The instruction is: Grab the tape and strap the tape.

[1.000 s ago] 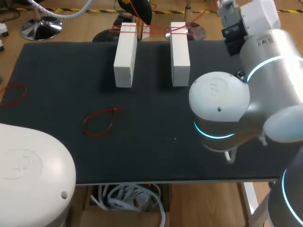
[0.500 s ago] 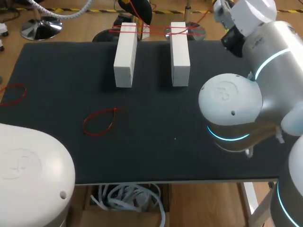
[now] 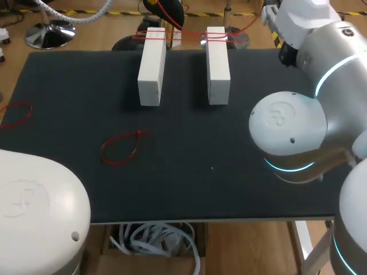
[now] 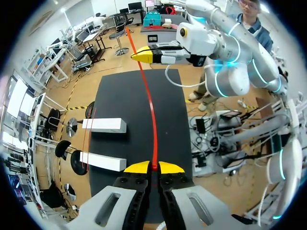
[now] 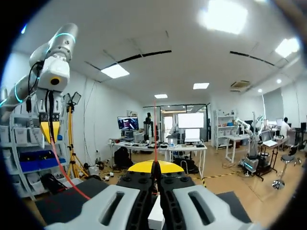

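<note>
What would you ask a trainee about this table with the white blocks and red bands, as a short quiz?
1. True or false: the left gripper is open and empty.
2. How many white blocks stand on the table? A: one. B: two. C: four.
3. What stretches from the left gripper to the right gripper?

Key:
1. False. It is shut on a strand.
2. B.
3. A red band, pinched at each end by one gripper.
</note>
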Motion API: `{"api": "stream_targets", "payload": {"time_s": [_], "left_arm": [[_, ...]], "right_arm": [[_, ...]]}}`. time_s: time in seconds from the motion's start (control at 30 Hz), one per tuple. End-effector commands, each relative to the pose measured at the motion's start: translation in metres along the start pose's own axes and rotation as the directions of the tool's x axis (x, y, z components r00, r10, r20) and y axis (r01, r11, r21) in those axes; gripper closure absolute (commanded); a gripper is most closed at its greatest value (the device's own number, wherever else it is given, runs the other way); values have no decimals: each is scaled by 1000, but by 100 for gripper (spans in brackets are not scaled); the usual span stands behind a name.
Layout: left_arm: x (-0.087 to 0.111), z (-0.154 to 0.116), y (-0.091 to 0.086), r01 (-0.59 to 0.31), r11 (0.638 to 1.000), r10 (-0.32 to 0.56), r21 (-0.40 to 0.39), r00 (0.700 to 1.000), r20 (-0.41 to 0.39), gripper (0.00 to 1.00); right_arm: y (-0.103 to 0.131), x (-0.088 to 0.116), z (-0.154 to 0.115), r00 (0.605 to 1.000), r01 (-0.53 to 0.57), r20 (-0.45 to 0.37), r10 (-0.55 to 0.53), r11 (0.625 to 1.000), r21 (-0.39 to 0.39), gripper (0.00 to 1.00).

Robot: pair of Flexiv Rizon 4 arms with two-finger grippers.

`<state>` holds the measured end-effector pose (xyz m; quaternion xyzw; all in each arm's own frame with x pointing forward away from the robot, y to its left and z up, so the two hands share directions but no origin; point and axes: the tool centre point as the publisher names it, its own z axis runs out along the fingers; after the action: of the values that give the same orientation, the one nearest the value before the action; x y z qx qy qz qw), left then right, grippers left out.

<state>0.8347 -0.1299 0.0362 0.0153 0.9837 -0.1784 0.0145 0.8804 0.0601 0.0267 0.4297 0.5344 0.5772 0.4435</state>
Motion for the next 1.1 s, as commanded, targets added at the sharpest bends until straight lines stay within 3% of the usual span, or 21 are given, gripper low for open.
{"api": "stream_targets", "payload": {"time_s": [0.03,0.83,0.97,1.1], "left_arm": [[0,-1,0,1,1000,-1,-4,1000,-1,100],[0,-1,0,1,1000,-1,-4,1000,-1,100],[0,-1,0,1,1000,-1,-4,1000,-1,100],[0,-1,0,1,1000,-1,-4,1000,-1,100]], "right_arm": [[4,4,0,1000,31,7,-31,999,9,100],[4,4,0,1000,31,7,-31,999,9,100],[7,21,-6,994,71,75,-76,995,65,100],[5,26,-10,989,65,131,-73,996,64,100]]}}
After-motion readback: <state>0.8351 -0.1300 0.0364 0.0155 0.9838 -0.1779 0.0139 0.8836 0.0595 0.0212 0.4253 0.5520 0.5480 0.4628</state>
